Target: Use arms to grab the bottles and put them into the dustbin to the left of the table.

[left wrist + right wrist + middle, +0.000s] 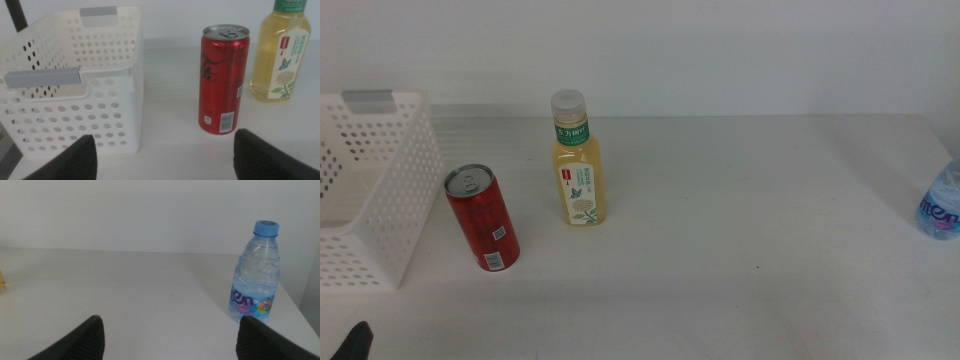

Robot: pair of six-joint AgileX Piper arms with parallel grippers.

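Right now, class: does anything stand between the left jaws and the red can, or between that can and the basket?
Nothing visible does. The left gripper faces the can over bare table, and the basket stands beside it.

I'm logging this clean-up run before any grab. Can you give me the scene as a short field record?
basket: white, left end of table, nothing visible inside
can: red, upright beside basket
tea bottle: upright, right of can
water bottle: upright, far right
left gripper: open, facing can
right gripper: open, empty
items binned: none visible
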